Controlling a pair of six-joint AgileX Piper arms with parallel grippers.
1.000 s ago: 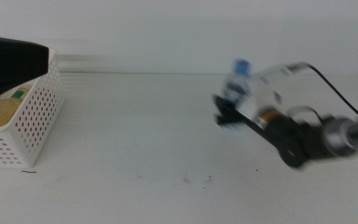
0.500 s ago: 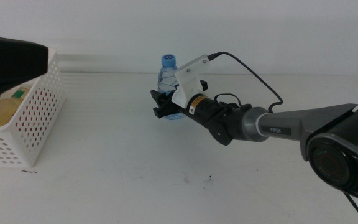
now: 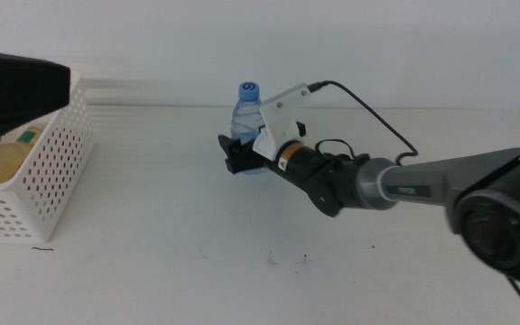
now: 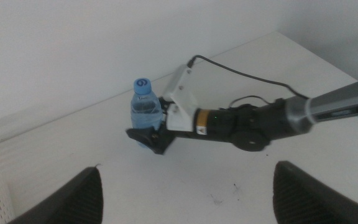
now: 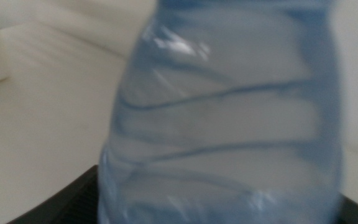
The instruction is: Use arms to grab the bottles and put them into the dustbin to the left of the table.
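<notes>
Right claw (image 3: 235,155) opening round upright water bottle (image 3: 247,122) base.

**Background and surface marks**

A plain, pale wall (image 3: 395,45) fills the space behind the worktop (image 3: 152,208) and meets its far edge in a straight horizontal line. It carries no pattern, and the left wrist view shows it as equally bare (image 4: 55,50). Low on the wall, toward the left, runs a faint grey band (image 3: 134,85), too blurred to identify. Two small dark specks (image 3: 270,261) lie near the worktop's front edge. A short dark line (image 3: 41,249) marks the front left.
</notes>
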